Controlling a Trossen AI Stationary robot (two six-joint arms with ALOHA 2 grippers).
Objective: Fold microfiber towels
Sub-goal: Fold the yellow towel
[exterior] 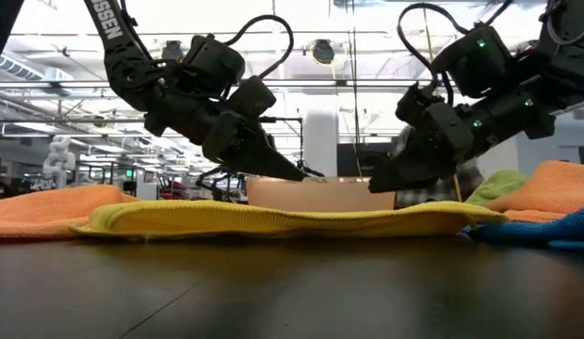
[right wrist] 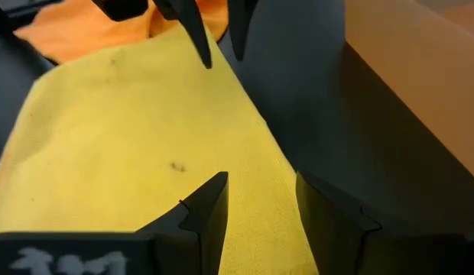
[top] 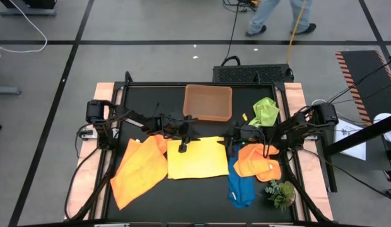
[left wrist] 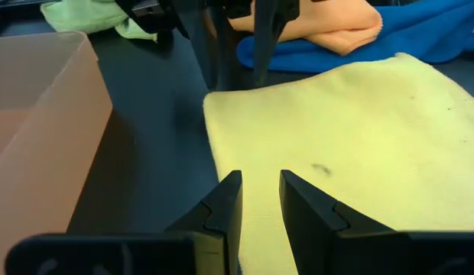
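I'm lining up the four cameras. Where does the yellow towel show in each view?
High view: yellow towel at table centre, between both grippers.
Low view: flat across the middle.
Left wrist view: ahead of the fingers.
Right wrist view: left and centre.
Shared landmark: the tan tray beside its far edge.

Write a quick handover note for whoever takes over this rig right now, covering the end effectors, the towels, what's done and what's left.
Left end effector: open, empty, over the far left corner of the flat yellow microfiber towel.
Right end effector: open, empty, over its far right corner.
Flat orange towel lies left; bunched orange towel and blue towel right; lime green towel beside the tan plastic tray.
Done: yellow towel folded in half once.
Left: no other neat folds visible; yellow looks next.
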